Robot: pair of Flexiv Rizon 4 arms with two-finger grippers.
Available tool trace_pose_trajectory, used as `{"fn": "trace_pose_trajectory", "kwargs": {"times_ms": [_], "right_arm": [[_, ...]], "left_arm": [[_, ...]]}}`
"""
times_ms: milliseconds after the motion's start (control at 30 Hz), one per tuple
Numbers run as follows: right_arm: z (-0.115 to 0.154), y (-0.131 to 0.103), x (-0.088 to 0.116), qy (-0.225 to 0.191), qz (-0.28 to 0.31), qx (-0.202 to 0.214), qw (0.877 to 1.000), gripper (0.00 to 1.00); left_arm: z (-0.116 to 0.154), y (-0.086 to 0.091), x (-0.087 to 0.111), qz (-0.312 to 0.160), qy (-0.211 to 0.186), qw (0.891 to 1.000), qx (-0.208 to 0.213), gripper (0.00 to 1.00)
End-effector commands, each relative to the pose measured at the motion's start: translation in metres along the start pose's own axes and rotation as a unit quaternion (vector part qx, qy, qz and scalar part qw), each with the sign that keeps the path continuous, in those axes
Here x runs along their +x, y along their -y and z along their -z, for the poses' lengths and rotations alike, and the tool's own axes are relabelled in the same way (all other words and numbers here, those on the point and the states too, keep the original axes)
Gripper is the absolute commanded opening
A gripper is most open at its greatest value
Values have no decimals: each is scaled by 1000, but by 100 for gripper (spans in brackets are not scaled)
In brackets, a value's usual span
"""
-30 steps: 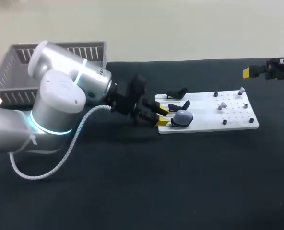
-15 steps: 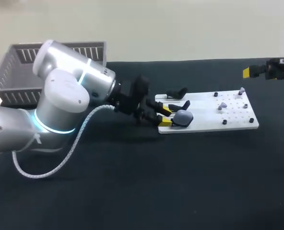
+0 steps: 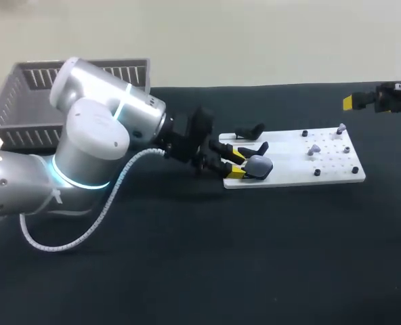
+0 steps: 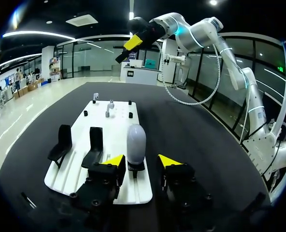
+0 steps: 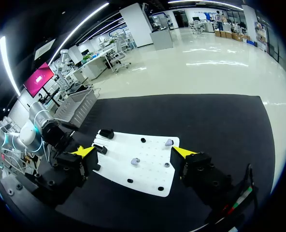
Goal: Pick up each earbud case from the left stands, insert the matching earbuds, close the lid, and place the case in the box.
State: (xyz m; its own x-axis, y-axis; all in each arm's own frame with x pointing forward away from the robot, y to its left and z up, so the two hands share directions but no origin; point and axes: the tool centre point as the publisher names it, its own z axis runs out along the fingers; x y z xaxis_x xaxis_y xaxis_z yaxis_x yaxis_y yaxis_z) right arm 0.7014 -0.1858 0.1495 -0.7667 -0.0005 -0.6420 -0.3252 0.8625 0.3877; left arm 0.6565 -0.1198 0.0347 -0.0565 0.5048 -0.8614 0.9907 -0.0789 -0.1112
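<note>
A grey earbud case (image 3: 259, 165) (image 4: 136, 141) stands upright on the nearest black stand of a white board (image 3: 288, 173) (image 4: 109, 121). My left gripper (image 3: 235, 164) (image 4: 142, 160) is low at the board's left end, open, its yellow tips on either side of the case's base without touching it. Two small grey earbuds (image 3: 313, 149) (image 3: 341, 128) (image 4: 110, 104) sit on pegs at the board's far end. My right gripper (image 3: 363, 100) (image 5: 134, 152) hangs wide open above the table beyond the board's right end, holding nothing.
Two empty black stands (image 3: 249, 131) (image 3: 255, 147) (image 4: 62, 145) sit beside the case. A grey slatted basket (image 3: 24, 101) stands at the back left behind my left arm. Small black pegs dot the board. Dark tabletop lies all around it.
My left arm has slid a little to the right, bringing its fingertips closer around the case. The right arm has stayed where it was.
</note>
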Motion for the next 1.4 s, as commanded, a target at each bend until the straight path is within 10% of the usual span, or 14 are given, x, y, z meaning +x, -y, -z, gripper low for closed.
{"fn": "trace_pose_trajectory", "kwargs": {"times_ms": [33, 1400], "right_arm": [[0, 0, 0, 0, 0, 0, 1000, 100], [0, 0, 0, 0, 0, 0, 1000, 100]], "left_arm": [[-4, -1, 1, -1, 2, 1000, 0, 49], [-19, -4, -6, -4, 6, 1000, 14, 44]]}}
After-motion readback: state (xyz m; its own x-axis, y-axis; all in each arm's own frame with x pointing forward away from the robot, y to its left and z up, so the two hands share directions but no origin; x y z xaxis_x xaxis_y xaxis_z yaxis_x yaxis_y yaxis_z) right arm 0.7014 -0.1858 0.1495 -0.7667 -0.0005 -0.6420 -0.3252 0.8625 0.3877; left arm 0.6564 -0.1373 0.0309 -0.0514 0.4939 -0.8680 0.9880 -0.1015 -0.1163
